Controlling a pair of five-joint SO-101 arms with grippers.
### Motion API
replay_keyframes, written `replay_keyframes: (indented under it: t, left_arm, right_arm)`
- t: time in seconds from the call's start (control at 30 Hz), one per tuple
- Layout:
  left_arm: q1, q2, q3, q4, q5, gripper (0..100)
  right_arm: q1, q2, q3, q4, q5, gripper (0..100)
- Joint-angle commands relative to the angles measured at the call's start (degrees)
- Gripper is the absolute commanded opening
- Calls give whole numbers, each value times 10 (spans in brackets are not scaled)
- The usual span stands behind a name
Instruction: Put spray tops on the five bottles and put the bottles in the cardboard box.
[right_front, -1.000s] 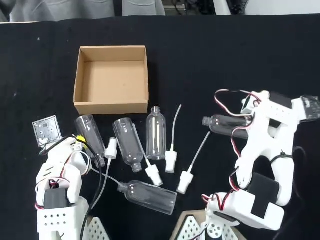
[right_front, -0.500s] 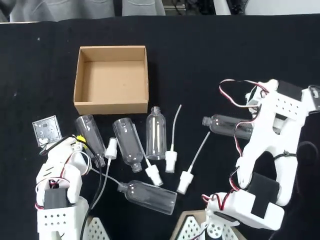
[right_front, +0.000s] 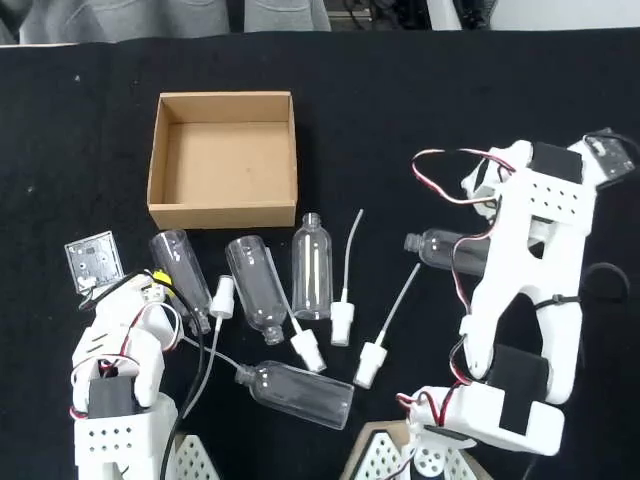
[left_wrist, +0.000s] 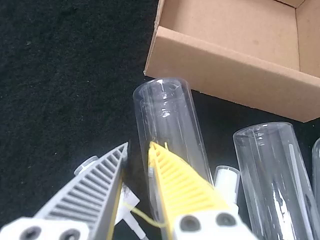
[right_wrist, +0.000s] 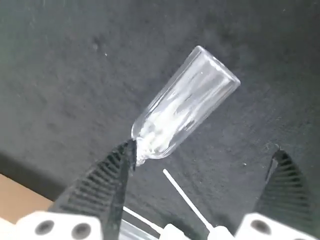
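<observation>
The open cardboard box (right_front: 225, 160) stands at the back left. In front of it lie three clear bottles (right_front: 312, 265) side by side, and a fourth (right_front: 295, 392) lies nearer me. Several white spray tops (right_front: 342, 322) with long tubes lie among them. A fifth bottle (right_front: 440, 248) lies to the right, partly under my right arm (right_front: 530, 230). My right gripper (right_wrist: 200, 162) is open wide above that bottle (right_wrist: 185, 110). My left gripper (left_wrist: 137, 146) rests beside the leftmost bottle (left_wrist: 167, 117), its jaws narrowly apart.
A small grey square plate (right_front: 93, 260) lies left of the bottles. The box wall (left_wrist: 225, 65) rises just beyond the left gripper. Black cloth covers the table, with bare room behind and right of the box.
My right arm has swung left and toward the back, over the right-hand bottle. The bottle itself has stayed put. The left arm has not moved.
</observation>
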Motion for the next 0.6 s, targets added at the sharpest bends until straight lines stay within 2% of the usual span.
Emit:
replay_keyframes:
  t: [0.0,0.57]
  left_arm:
    - [-5,-4,13,3,-3,62]
    - [-5,-4,13,3,-3,62]
  right_arm:
    - [-13,-48,-37,2,29,364]
    - [-97,-48,-57,26,237,364]
